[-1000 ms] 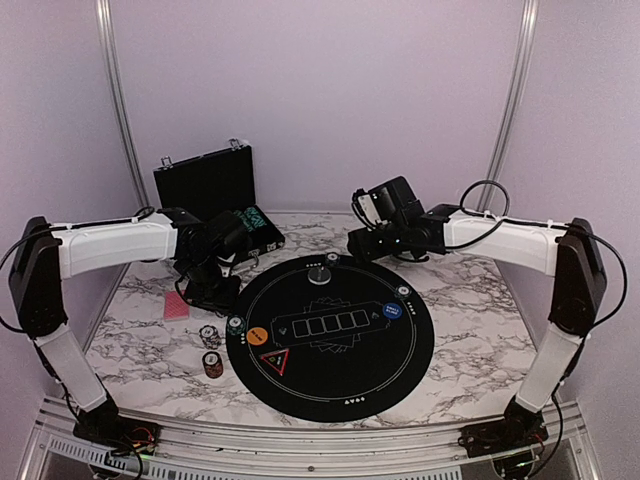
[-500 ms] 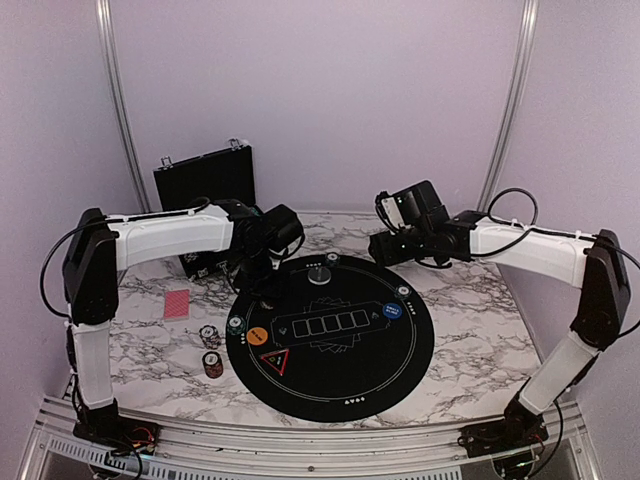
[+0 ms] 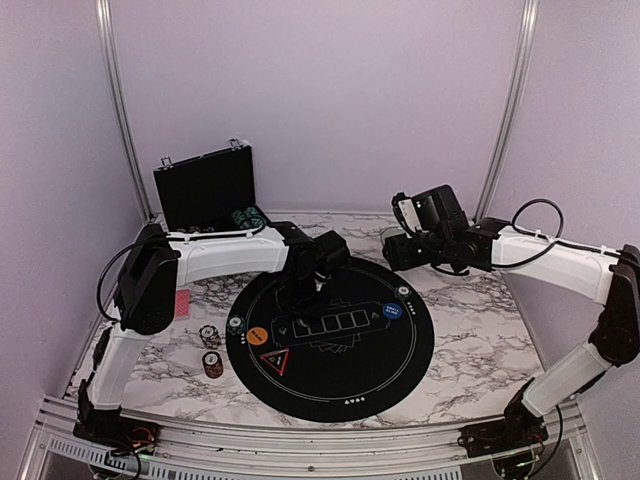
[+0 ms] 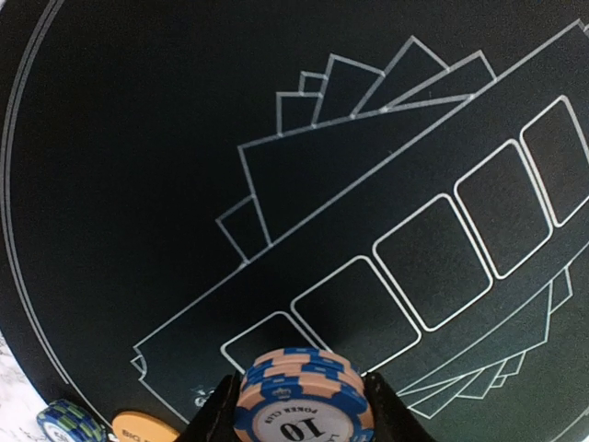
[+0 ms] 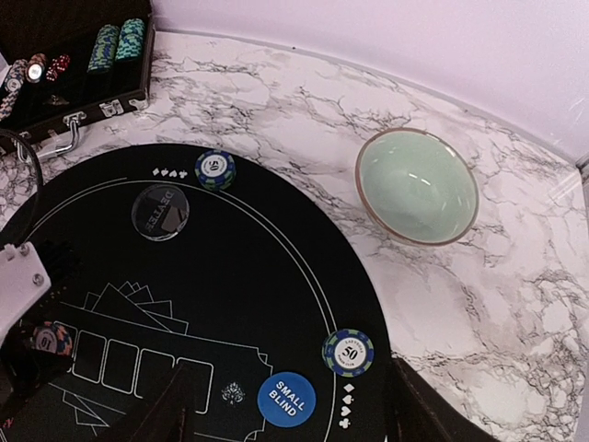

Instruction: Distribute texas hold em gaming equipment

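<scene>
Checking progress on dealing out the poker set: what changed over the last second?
The left end effector, shut on a pink-and-blue 10 chip stack, swung right from beside the black case to over the card boxes on the black mat. The open right end effector drew back rightward. The red card, the two chip stacks off the mat, and the case stayed put.

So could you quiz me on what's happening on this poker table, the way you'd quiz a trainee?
1. True or false: the left hand grips a chip stack marked 10.
2. The blue Small Blind disc lies on: A) the black mat, B) a green bowl, C) a black case.
3. In the right wrist view, how many chip stacks marked 50 lie at the mat's edge?
Key: 1 true; 2 A; 3 two.
</scene>
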`<state>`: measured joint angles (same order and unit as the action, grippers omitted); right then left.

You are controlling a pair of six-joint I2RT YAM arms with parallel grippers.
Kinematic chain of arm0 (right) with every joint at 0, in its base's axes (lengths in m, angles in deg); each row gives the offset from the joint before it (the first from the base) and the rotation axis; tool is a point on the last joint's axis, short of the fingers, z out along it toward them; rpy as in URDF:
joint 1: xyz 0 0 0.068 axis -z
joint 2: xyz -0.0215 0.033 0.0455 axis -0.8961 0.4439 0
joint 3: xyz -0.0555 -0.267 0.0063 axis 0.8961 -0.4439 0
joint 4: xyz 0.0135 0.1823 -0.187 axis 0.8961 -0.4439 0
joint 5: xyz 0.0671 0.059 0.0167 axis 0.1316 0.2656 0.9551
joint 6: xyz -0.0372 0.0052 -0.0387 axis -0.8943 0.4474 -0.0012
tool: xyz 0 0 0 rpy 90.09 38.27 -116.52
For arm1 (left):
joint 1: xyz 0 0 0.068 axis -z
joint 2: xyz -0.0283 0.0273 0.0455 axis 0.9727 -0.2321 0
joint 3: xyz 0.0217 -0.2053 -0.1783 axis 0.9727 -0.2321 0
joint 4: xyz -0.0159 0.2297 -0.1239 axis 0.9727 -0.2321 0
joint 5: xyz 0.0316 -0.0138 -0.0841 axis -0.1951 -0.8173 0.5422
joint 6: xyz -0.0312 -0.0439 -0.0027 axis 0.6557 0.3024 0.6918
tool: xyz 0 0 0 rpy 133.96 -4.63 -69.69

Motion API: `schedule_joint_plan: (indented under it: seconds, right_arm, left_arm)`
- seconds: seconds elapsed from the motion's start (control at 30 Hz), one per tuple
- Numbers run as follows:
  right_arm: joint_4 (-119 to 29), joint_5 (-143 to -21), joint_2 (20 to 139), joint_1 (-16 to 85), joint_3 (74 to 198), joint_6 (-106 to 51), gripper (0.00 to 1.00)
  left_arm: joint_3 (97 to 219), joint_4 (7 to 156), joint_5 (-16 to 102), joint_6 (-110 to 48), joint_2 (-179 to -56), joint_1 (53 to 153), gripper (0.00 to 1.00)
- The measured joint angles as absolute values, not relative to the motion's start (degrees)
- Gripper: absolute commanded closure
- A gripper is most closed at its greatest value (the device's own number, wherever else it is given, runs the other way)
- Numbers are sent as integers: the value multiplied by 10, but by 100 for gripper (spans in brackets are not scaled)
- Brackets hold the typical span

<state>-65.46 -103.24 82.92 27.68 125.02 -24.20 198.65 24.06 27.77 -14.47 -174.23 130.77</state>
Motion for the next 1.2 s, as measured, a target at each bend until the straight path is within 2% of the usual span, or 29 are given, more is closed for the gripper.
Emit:
schedule_joint_plan:
  seconds: [0.67, 1.2]
  right_arm:
    - [-657, -1036, 818, 277, 1249, -240, 33]
    - [-670, -1040, 818, 277, 1250, -240, 33]
  left_arm:
    - [1992, 226, 265, -145, -1768, 1326, 59]
    - [1992, 226, 259, -148, -1776, 1326, 43]
